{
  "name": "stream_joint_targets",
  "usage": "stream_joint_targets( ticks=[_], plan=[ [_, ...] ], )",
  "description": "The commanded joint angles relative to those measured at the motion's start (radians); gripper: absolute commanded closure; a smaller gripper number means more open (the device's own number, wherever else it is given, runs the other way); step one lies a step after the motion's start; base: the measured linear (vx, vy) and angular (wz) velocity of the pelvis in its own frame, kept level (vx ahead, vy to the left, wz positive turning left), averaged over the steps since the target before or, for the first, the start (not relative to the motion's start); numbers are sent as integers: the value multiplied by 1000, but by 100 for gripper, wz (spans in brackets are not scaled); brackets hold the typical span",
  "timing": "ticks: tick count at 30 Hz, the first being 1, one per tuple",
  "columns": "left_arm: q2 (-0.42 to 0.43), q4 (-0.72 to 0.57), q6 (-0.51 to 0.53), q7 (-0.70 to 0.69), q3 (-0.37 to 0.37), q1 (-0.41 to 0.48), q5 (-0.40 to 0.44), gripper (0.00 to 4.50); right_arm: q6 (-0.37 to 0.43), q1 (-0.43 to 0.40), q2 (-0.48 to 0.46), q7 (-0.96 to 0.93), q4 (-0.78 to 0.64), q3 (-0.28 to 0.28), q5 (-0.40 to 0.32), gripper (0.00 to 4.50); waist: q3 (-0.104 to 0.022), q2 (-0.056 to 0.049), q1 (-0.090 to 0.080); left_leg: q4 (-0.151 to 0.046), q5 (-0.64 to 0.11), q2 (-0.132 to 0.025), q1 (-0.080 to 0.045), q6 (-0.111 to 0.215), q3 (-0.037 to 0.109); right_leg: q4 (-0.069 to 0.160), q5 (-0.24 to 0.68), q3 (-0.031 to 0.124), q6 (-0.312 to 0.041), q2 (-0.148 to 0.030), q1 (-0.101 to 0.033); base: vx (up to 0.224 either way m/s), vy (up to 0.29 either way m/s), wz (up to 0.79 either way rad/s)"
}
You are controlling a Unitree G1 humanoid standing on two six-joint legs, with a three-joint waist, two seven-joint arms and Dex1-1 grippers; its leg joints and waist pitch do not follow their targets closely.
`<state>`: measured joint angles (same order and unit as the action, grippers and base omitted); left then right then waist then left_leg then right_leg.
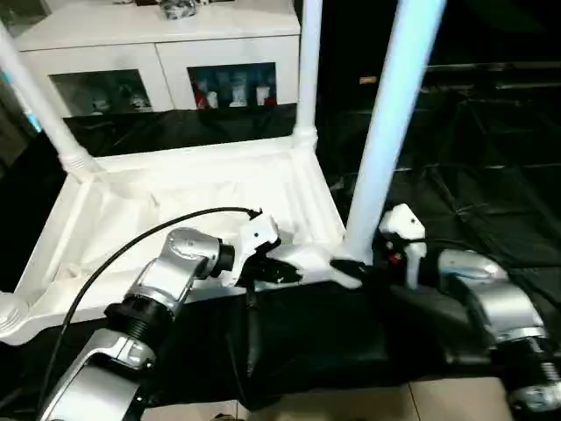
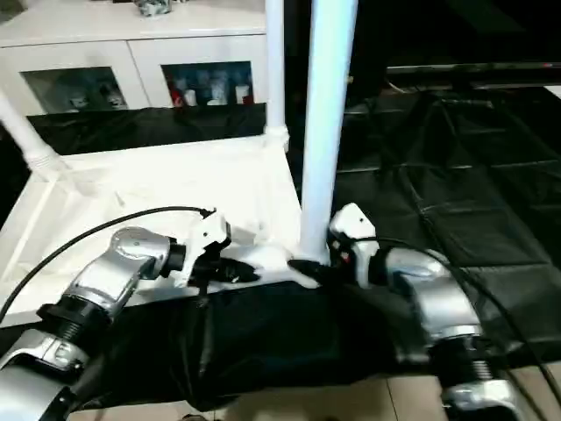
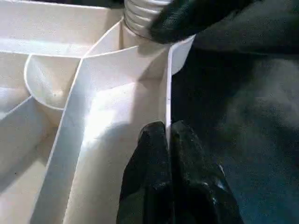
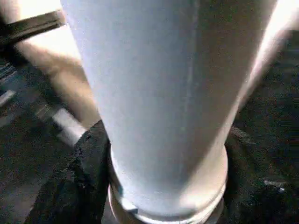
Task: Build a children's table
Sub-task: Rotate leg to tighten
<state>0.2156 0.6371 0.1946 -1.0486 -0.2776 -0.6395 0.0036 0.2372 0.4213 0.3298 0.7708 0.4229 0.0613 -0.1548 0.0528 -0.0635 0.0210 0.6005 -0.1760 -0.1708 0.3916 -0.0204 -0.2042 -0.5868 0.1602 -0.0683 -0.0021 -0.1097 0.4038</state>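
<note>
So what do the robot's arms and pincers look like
Both forearms are shiny silver metal with ribbed black collars near the elbow. The left arm carries a thin black cable arcing over it to a white wrist housing. Each wrist ends in a white block, then black fingers: left pincer, right pincer, with a small red mark.

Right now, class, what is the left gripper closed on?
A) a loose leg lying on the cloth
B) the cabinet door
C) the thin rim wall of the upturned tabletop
C: the left gripper pinches the tabletop's rim wall, one finger each side.
</note>
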Motion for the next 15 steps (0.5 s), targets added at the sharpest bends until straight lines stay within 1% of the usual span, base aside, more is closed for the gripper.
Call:
stream_joint_targets(
  ticks=[1, 2, 3, 5, 7, 8, 9, 10, 11, 12, 13, 14, 15],
  plan=[
    [-52, 16, -11, 100, 51, -44, -17, 450, 38, -2, -41, -112, 54, -7, 27, 176, -69, 24, -5, -75, -272, -50, -23, 41, 29, 79, 362, 33, -206, -41, -39, 0, 0, 0],
    [-57, 21, -11, 112, 52, -47, -15, 450, 40, -1, -47, -124, 57, -10, 26, 176, -66, 22, -10, -75, -287, -49, -24, 38, 28, 83, 381, 33, -198, -39, -35, 0, 0, 0],
    [-87, 45, -7, 168, 61, -63, -10, 450, 50, 5, -83, -190, 75, -27, 25, 176, -68, 23, -12, -74, -292, -47, -25, 33, 28, 86, 395, 33, -190, -40, -36, 0, 0, 0],
    [-132, 77, -5, 248, 69, -87, -3, 450, 54, 16, -136, -290, 105, -45, 30, 176, -67, 21, -12, -75, -295, -47, -26, 32, 30, 87, 402, 32, -186, -41, -35, 0, 0, 0],
    [-180, 113, -20, 327, 69, -110, 9, 450, 58, 40, -188, -376, 147, -47, 47, 176, -68, 22, -15, -75, -304, -46, -26, 28, 29, 90, 414, 31, -178, -40, -32, 0, 0, 0],
    [-194, 121, -22, 330, 67, -115, 9, 450, 56, 49, -204, -387, 159, -46, 49, 176, -67, 14, -16, -76, -310, -45, -27, 26, 30, 91, 416, 31, -178, -40, -32, 0, 0, 0],
    [-207, 121, -27, 316, 58, -116, 8, 450, 41, 56, -220, -362, 160, -33, 45, 176, -67, 20, -19, -77, -315, -45, -24, 28, 31, 92, 415, 29, -174, -40, -36, 0, 0, 0],
    [-208, 121, -28, 315, 56, -116, 8, 450, 39, 56, -221, -355, 159, -31, 43, 176, -69, 20, -20, -77, -314, -44, -22, 32, 32, 92, 412, 28, -173, -40, -38, 0, 0, 0],
    [-209, 121, -29, 313, 54, -117, 7, 450, 38, 56, -223, -341, 155, -30, 36, 176, -68, 18, -21, -77, -318, -46, -23, 41, 31, 93, 409, 29, -171, -40, -37, 0, 0, 0],
    [-209, 123, -32, 302, 54, -117, 5, 450, 49, 51, -227, -305, 133, -42, 4, 120, -70, 19, -21, -77, -312, -45, -21, 48, 31, 92, 398, 29, -172, -40, -40, 0, 0, 0],
    [-208, 121, -34, 297, 53, -116, 5, 450, 53, 50, -227, -296, 125, -45, -4, 106, -70, 18, -21, -77, -309, -46, -21, 52, 31, 92, 393, 30, -174, -41, -40, 0, 0, 0],
    [-200, 114, -38, 281, 54, -112, 4, 450, 67, 43, -220, -261, 96, -55, -29, 106, -70, 19, -20, -76, -300, -46, -21, 61, 30, 91, 379, 30, -178, -40, -40, 0, 0, 0],
    [-195, 108, -40, 271, 53, -109, 2, 450, 70, 41, -214, -246, 87, -54, -34, 89, -71, 18, -18, -77, -292, -47, -19, 66, 31, 88, 367, 30, -181, -41, -43, 0, 0, 0]
  ],
)
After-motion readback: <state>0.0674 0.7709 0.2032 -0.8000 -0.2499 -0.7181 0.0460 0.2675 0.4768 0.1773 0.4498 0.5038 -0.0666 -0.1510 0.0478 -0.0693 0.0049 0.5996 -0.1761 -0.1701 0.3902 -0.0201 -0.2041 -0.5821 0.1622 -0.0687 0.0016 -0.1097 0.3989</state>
